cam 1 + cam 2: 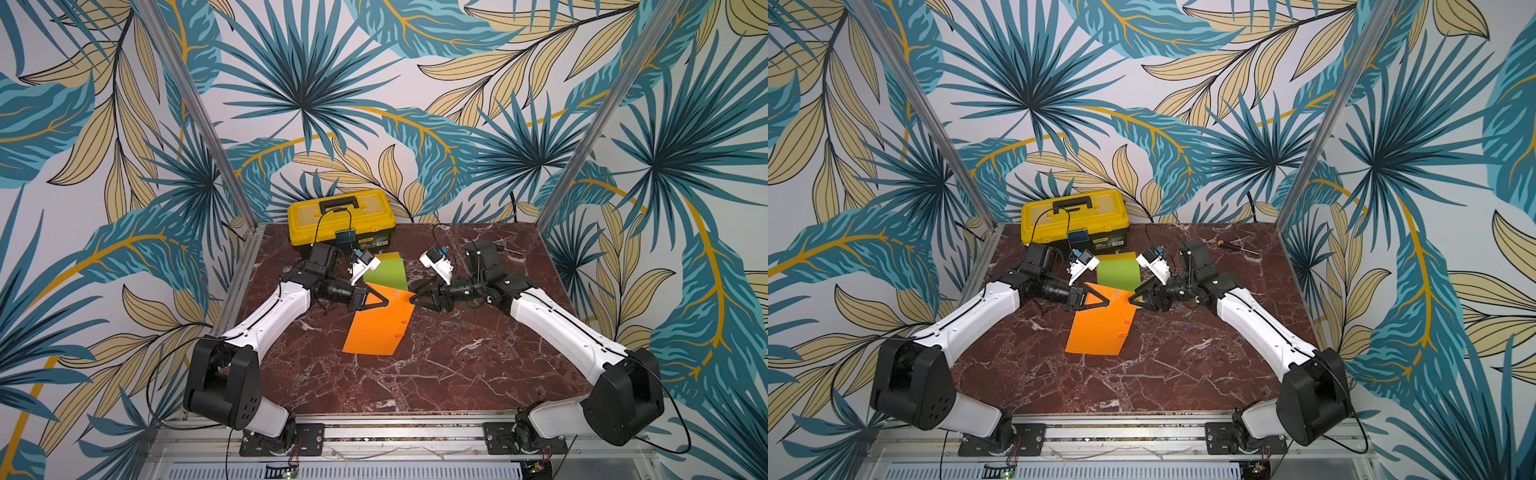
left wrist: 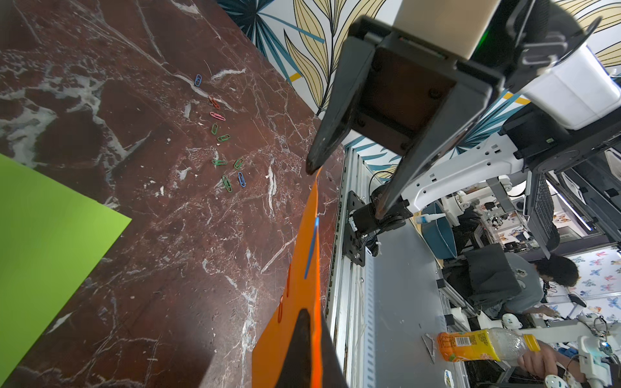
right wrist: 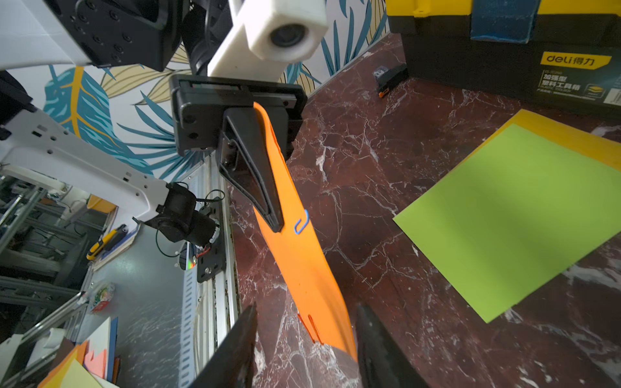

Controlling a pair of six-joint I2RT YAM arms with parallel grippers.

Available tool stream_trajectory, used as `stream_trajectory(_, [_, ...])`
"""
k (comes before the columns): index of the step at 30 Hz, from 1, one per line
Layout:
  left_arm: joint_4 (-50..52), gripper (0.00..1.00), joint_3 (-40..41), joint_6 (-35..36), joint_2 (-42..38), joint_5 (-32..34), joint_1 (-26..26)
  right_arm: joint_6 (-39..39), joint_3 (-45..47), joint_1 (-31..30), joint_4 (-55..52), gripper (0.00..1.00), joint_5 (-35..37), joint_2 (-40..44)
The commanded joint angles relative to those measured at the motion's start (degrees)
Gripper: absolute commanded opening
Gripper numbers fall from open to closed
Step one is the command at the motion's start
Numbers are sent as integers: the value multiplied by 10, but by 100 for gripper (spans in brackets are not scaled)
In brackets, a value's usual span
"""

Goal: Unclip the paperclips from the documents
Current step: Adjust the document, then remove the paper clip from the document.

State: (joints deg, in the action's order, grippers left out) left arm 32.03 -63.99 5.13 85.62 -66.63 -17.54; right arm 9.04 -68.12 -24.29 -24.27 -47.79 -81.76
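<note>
The orange document (image 1: 378, 328) is lifted along its far edge, and my left gripper (image 1: 388, 302) is shut on that edge. In the left wrist view the jaws (image 2: 314, 319) pinch the sheet (image 2: 299, 268) edge-on. A blue paperclip (image 3: 301, 223) sits on the sheet just past the left fingertip, and red paperclips (image 3: 312, 327) are on its side edge. My right gripper (image 3: 306, 310) is open, its fingers standing on either side of the sheet's far corner without touching it. The lime green document (image 1: 388, 272) lies flat behind, on top of the yellow document (image 1: 390, 255).
A yellow-and-black toolbox (image 1: 338, 216) stands at the back against the wall. Several loose paperclips (image 2: 223, 137) lie on the marble to the right of the sheets, under the right arm. A small screwdriver (image 1: 1229, 246) lies at the back right.
</note>
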Motion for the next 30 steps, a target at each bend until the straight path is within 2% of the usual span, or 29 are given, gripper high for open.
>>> stream_trajectory(1, [1,0,8,12,-11,-2,-9,67,-34,1,-90,50,10,-26])
stream_trajectory(14, [1,0,15,12,-6,-23,-18,116,-118,-20,-154,50,-78,-105])
stream_trajectory(24, [1,0,15,12,1,-30,-22,116,-137,-26,-154,48,-99,-135])
stream_trajectory(27, [1,0,14,11,3,-30,-23,114,-141,-28,-152,46,-99,-140])
stream_trajectory(30, [1,0,14,11,4,-30,-23,111,-143,-28,-149,39,-97,-141])
